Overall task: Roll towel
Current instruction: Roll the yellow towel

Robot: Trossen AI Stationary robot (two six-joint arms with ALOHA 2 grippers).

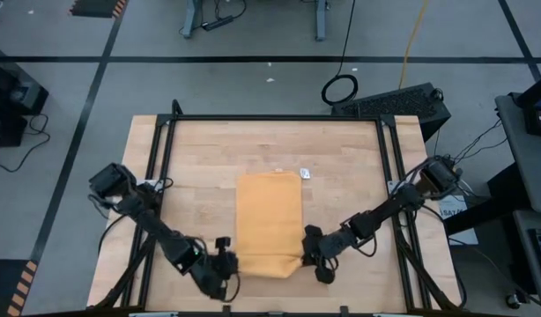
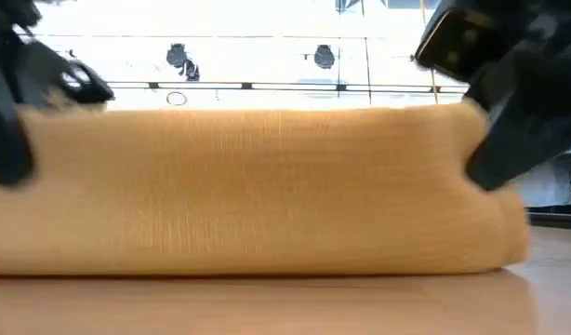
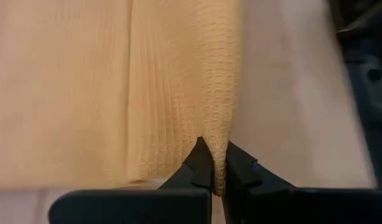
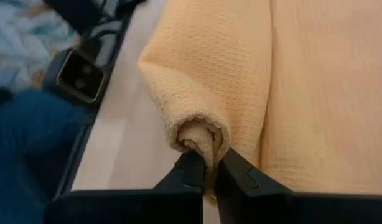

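Note:
The mustard-yellow towel (image 1: pixel 269 220) lies flat on the wooden table (image 1: pixel 200 158), its long side running from near to far. A small white tag (image 1: pixel 305 174) is at its far right corner. The towel's near end is turned up into a low roll (image 2: pixel 267 186), which rests on the table and fills the low view. My left gripper (image 1: pixel 231 264) is shut on the roll's left end. My right gripper (image 1: pixel 307 255) is shut on its right end. My left gripper (image 3: pixel 214 152) pinches the left end of the roll (image 3: pixel 216 134) between its two fingers. It comes slanting down from the table's near left, along the roll's length. The cloth rises in a ridge away from the fingers; how many layers they hold cannot be told. My right gripper (image 4: pixel 206 163) pinches the right end of the roll (image 4: pixel 200 140) between its two fingers, where the curled layers show end-on. It comes slanting down from the table's right, along the roll. The roll's end is raised a little, and the flat cloth beside it lies on the table.
Black frame rails (image 1: pixel 160 176) run along the table's left and right sides (image 1: pixel 392 176). Bare wood lies beyond the towel's far edge (image 1: pixel 270 141). A black device (image 1: pixel 394 101) sits off the table's far right corner.

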